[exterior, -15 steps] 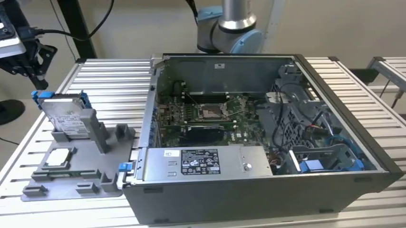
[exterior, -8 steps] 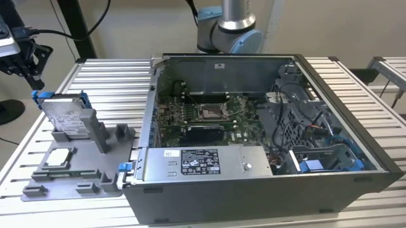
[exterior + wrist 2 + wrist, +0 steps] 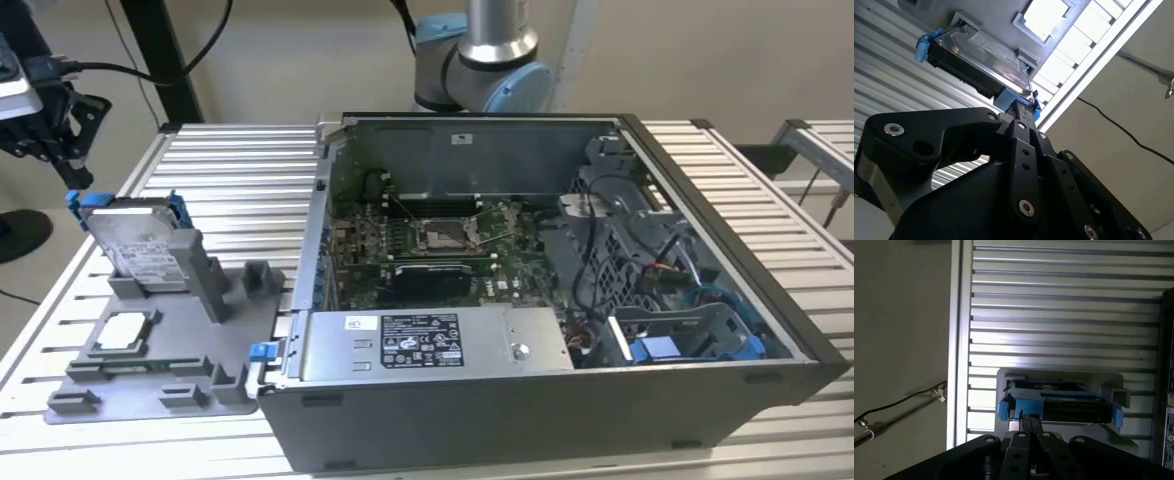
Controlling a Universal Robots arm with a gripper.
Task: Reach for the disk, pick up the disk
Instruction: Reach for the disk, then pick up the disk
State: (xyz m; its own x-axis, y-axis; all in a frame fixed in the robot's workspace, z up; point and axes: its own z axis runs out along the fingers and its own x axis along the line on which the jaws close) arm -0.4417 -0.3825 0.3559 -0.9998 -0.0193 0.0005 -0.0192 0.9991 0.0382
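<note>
My tool [image 3: 1030, 416], tips together, is right at the disk [image 3: 1069, 409], low centre in the first wrist view.

One disk [image 3: 140, 245], one chip [image 3: 123, 330], one holder [image 3: 147, 372], one computer case [image 3: 467, 425].

Silver-grey disk [image 3: 140, 248] (blue at edges)

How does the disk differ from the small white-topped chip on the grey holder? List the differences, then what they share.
Pose: the disk stands on edge in a slot; the chip lies flat. Size: the disk is clearly larger than the chip. Look: the disk is silver-grey with a blue frame; the chip is square with a white top. Both sit on the same grey holder.
</note>
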